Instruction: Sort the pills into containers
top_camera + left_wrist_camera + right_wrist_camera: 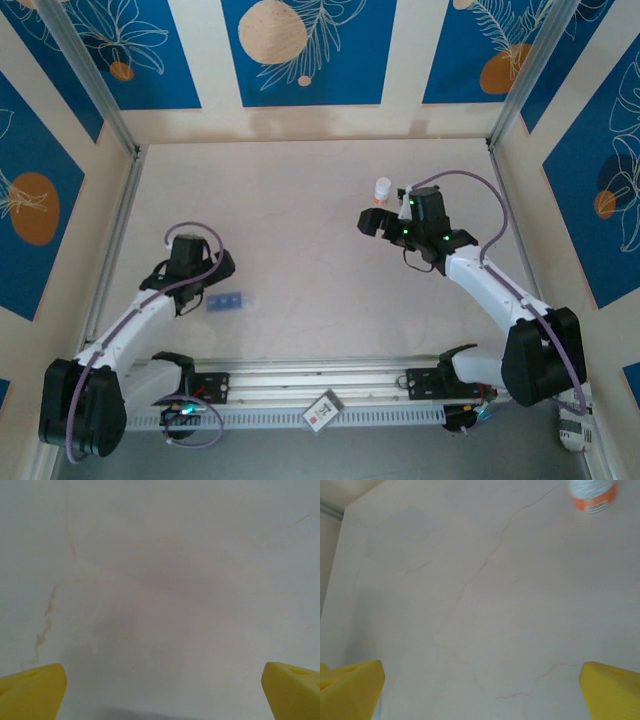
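Observation:
The containers are a small translucent blue pill box (228,301) lying flat on the pale table, left of centre. My left gripper (195,268) hovers just up and left of it, open, with nothing between its yellow fingertips (32,690); bare table lies under it. My right gripper (412,232) is at the right of the table, also open and empty, its yellow fingertips (612,690) spread wide over bare table. A small orange bottle with a white cap (383,188) stands just beyond it, and its edge (592,495) shows at the top right of the right wrist view. The pills are out of view.
Walls with blue panels (300,50) close in the table on three sides, with metal posts (520,75) at the far corners. A rail (330,385) runs along the near edge between the arm bases, with a small white tag (323,411) on it.

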